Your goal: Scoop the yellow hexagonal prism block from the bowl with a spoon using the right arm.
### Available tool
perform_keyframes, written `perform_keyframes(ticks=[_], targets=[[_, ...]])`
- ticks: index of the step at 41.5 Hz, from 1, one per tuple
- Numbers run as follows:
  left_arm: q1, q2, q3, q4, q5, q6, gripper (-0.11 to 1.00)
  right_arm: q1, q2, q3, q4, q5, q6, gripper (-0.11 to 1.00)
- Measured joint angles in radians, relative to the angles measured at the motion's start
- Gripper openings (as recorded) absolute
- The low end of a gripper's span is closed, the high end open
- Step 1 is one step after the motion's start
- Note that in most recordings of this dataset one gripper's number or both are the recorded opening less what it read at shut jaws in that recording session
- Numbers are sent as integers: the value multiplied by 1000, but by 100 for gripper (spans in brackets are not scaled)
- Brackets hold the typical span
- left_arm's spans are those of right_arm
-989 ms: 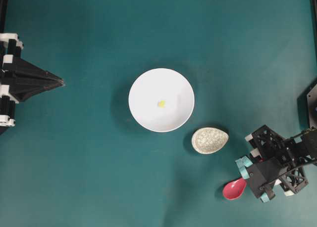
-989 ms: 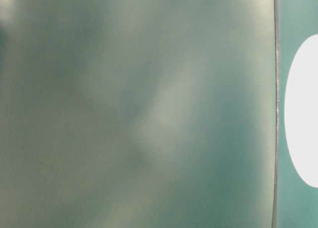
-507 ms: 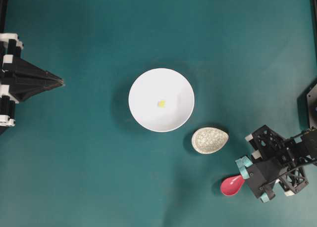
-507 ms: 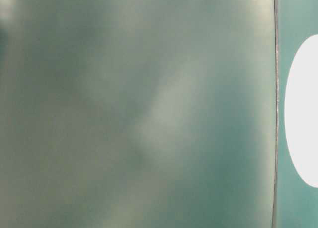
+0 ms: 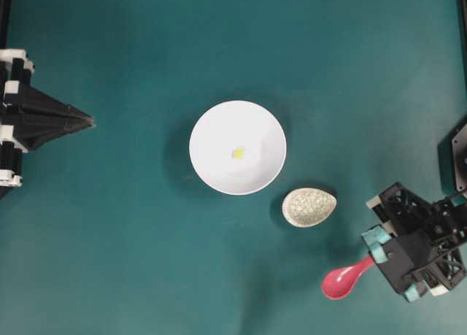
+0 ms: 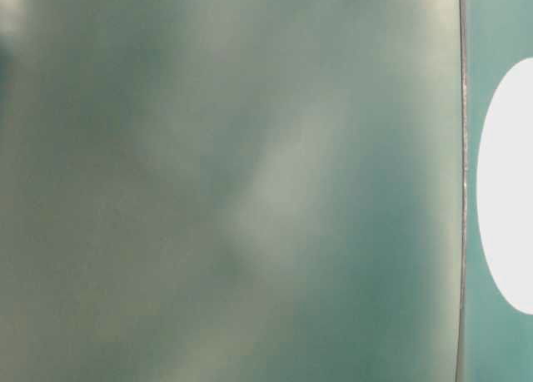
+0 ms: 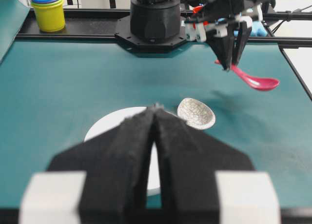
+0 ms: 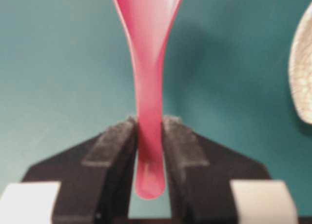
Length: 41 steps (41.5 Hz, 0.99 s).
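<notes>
Overhead view: right gripper (image 5: pixel 373 260) clamped the spoon (image 5: pixel 344 279) handle beyond the bowl (image 5: pixel 238 147); yellow hexagonal prism block (image 5: pixel 237 153) lay inside the bowl; left gripper (image 5: pixel 86 120) stayed pressed together, empty.

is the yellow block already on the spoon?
No, in the overhead view the yellow block sits inside the white bowl, while the spoon is off by the right gripper with an empty scoop.

Your right gripper (image 5: pixel 379 256) is a black open lattice frame with teal tape pads; your left gripper (image 5: pixel 86 120) tapers to a black point with white blocks.
</notes>
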<state>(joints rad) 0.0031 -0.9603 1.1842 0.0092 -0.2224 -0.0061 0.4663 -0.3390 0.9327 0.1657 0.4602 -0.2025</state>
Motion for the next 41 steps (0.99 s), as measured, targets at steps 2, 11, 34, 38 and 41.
perform_keyframes(ticks=[2,11,34,38,41], targets=[[-2,0,0,0,3,0,0,-6,-17,0,0,0,5,24],[0,0,0,0,3,0,0,-67,-38,0,0,2,114,24],[0,0,0,0,3,0,0,-192,-17,-17,2,48,417,24],[0,0,0,2,3,0,0,-209,8,-34,-2,91,420,24],[0,0,0,0,3,0,0,-216,31,-51,-15,130,420,24]])
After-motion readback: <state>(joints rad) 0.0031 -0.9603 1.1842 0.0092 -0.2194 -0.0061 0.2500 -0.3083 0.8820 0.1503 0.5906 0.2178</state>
